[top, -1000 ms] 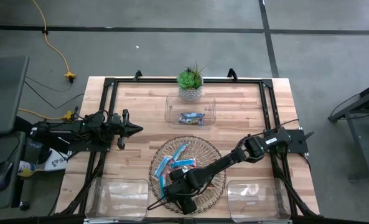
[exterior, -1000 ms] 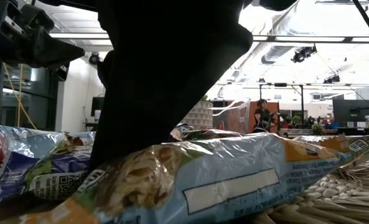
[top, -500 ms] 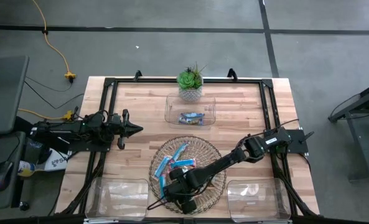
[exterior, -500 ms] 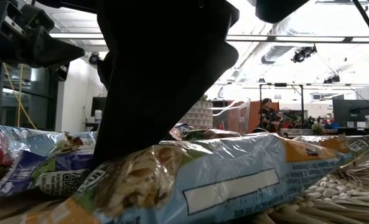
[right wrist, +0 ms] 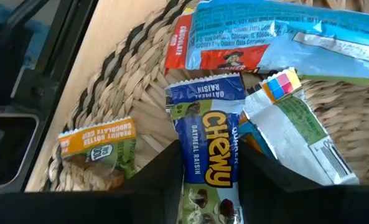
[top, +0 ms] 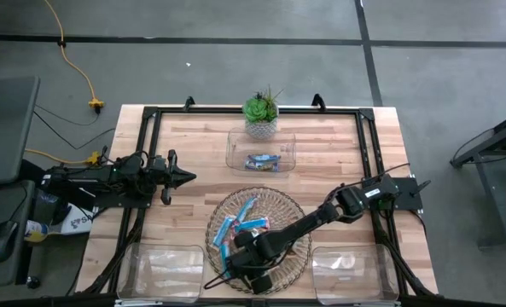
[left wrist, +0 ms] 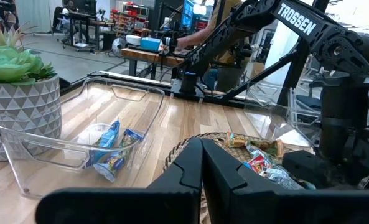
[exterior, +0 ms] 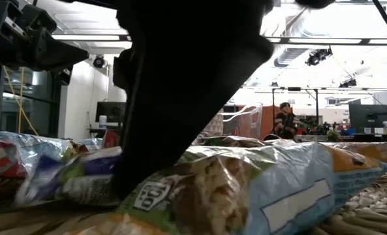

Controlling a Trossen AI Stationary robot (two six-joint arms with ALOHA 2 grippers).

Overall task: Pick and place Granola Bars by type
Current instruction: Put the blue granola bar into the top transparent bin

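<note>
right gripper pinching a chewy bar in a crowded tray – risk of dragging neighbours

right gripper is down in the wicker tray, near its front-left part, fingers clamped on the sides of a blue/green "chewy" oatmeal raisin bar. grip looks to be on the bar's lower half, w/ the top end sticking out fwd.

what could go wrong, as i judge it:
- a silvery wrapper w/ green print lies touching the held bar on one side and partly under it. lift could snag it and flick it out of the tray.
- big blue bar sits just beyond the tip; a fwd move would shove it.
- grip is on slick foil, off-centre, so the bar may swing or slip once it's off the pile.
- orange/green bar sits near the tray rim, apart from the fingers; low risk.

edges & room: tray rim is raised weave, close on the outer side of the gripper, so exit should be straight up, not sideways. clear bins sit front-left, front-right and at the back, the back one already holding blue bars; plant pot stands right behind it. left gripper is parked at the left table edge, fingers together, well apart from the tray – no clash there.
</note>
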